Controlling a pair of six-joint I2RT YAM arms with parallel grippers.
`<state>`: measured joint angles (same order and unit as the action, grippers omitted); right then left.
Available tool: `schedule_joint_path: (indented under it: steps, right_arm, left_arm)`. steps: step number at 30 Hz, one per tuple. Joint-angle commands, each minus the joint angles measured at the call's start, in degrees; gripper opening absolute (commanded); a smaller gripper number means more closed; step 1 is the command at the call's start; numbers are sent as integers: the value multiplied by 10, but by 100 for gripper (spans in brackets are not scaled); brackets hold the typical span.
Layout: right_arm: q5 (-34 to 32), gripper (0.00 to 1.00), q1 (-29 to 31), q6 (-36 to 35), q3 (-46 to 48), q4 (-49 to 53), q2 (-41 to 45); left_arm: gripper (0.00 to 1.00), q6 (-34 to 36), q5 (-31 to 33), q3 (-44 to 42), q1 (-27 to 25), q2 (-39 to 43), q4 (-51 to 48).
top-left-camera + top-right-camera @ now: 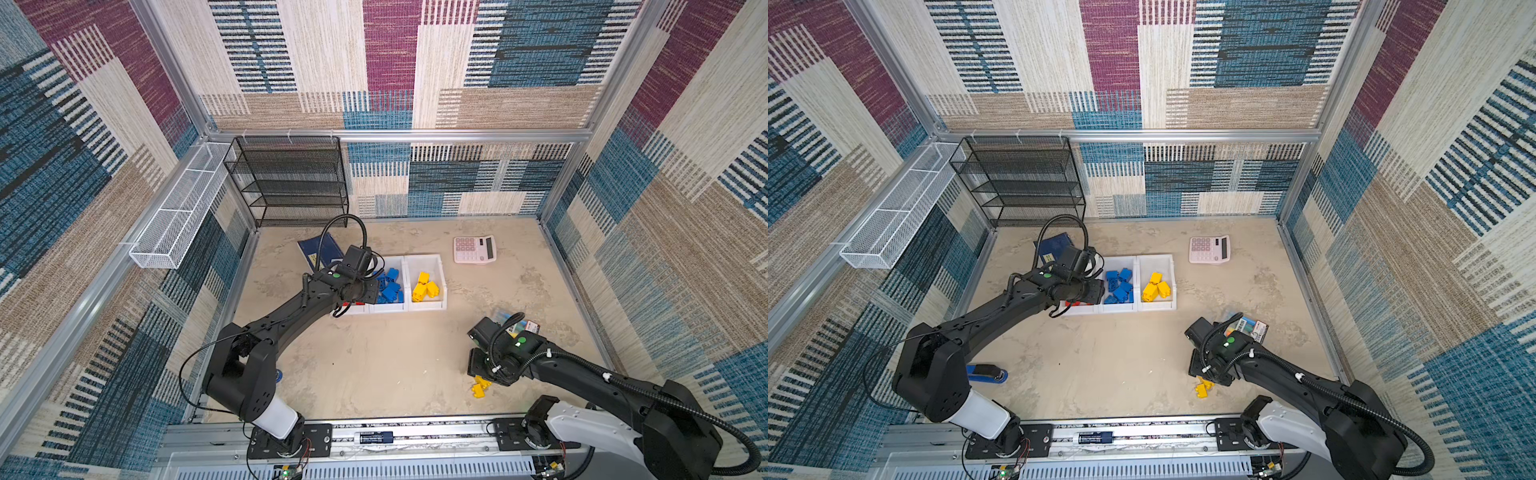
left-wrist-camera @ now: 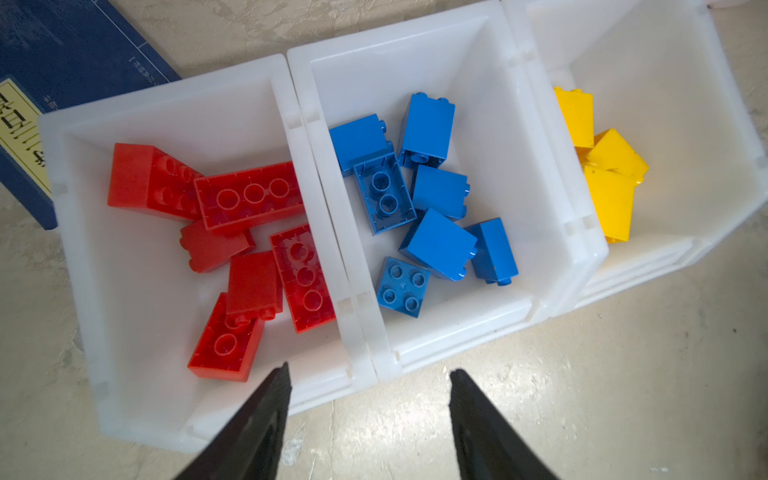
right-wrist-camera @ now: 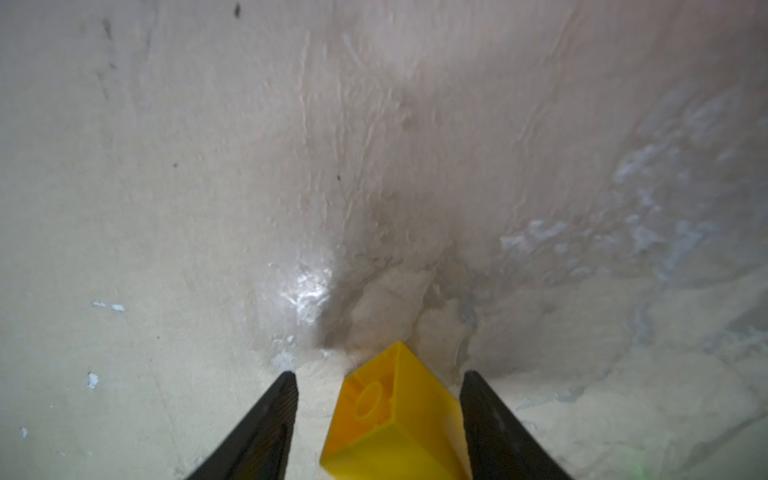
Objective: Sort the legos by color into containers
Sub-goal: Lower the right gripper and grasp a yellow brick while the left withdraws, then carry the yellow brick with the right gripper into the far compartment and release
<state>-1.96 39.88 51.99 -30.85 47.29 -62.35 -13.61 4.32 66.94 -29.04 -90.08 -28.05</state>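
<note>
Legos (image 1: 390, 286) lie sorted in three joined bins (image 2: 305, 124): red legos (image 2: 249, 199), blue legos (image 2: 440, 245), yellow legos (image 2: 611, 195). Two yellow bricks sit on the table (image 1: 395, 357) near its front edge, well apart from the bins, broad bare table between. Left end effector (image 2: 370, 374) hovers over the bins' front rim, jaws apart, empty. Right end effector (image 3: 379, 374) straddles one yellow brick, jaws apart: one finger at its side, a gap at the other.
</note>
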Motion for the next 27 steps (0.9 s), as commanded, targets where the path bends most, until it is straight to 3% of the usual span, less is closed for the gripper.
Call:
schedule_joint_path:
  steps: [1,9,16,27]
  right_arm:
    - [-1,64,8,9,-4,12,-1]
    - [2,60,21,9,-6,11,-18]
    - [-2,41,22,4,-17,-2,-24]
    - [-22,32,21,-45,-77,-67,-55]
  left_arm:
    - [64,-20,1,-3,0,4,13]
    - [64,-20,0,-5,1,3,14]
    - [64,-22,2,-9,1,6,13]
    - [64,-30,0,-13,1,16,6]
